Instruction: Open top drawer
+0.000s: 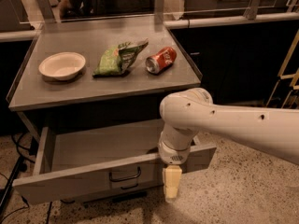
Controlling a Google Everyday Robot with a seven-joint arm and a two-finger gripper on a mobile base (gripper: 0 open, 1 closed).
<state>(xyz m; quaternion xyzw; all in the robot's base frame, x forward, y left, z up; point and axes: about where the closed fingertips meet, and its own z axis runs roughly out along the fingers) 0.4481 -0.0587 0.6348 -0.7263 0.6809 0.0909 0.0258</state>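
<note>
The top drawer [70,183] stands pulled out under the table [93,90], which holds a bowl [62,65], chip bag [117,59] and can [161,59]. The gripper [172,183] hangs before the drawer front, right of its handle [124,174]; open or closed, cannot tell

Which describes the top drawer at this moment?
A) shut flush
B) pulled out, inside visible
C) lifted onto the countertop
B: the top drawer stands pulled out, its floor in view; the gripper hangs in front of its front panel, right of the handle.
</note>
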